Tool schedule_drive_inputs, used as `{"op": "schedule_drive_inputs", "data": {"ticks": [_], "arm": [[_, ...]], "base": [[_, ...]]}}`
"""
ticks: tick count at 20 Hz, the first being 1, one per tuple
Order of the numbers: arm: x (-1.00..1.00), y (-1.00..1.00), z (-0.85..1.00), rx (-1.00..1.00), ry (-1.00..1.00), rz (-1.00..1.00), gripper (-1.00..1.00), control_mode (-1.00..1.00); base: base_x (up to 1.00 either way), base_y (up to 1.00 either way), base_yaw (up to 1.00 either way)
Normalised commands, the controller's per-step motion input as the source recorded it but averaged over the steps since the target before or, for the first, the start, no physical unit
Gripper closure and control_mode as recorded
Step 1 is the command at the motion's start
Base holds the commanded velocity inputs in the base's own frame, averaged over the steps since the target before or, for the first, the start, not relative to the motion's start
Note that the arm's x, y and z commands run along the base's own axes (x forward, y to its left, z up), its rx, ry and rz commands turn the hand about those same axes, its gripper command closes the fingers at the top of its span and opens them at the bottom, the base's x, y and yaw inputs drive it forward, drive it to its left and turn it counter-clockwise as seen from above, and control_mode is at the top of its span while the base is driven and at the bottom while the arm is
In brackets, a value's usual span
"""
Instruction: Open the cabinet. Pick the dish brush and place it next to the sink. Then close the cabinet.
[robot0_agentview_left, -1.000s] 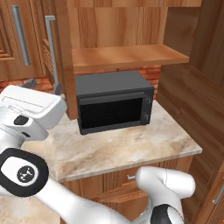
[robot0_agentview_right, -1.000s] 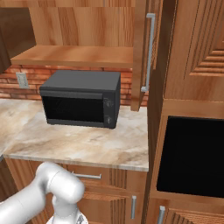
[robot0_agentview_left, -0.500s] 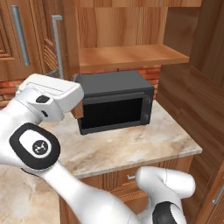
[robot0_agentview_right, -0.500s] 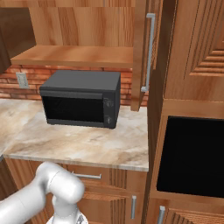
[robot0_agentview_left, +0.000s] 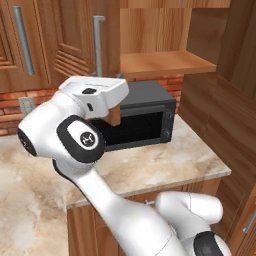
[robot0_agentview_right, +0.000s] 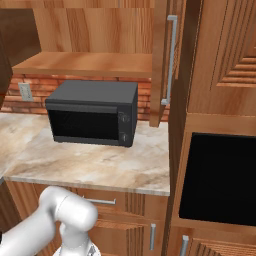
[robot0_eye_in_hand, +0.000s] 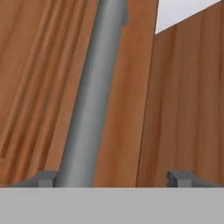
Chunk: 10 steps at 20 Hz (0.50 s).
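Silver cabinet (robot0_eye_in_hand: 35, 87) handle (robot0_eye_in_hand: 92, 96) stands inside the wide-open tool (robot0_eye_in_hand: 113, 177), seemingly ungripped.

Cabinet (robot0_agentview_left: 75, 45) cut off by the top and left edges of the left base view; its open door (robot0_agentview_right: 159, 60) runs past the top edge of the right base view. Silver bar handle (robot0_eye_in_hand: 89, 100) cropped at the top of the hand view. Microwave (robot0_agentview_left: 145, 117) partly hidden behind the white arm (robot0_agentview_left: 80, 135). Gripper (robot0_eye_in_hand: 113, 178) body visible in the left base view, its fingers mostly hidden
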Motion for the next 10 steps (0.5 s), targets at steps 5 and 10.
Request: {"op": "schedule_drive_inputs", "data": {"ticks": [5, 10], "arm": [[0.71, -0.82, 0.0, 0.0, 0.16, 0.0, -1.0, -1.0], [0.75, -0.71, 0.0, 0.0, 0.18, 0.0, -1.0, -1.0]], "base": [[0.0, 0.0, 0.0], [0.0, 0.0, 0.0]]}}
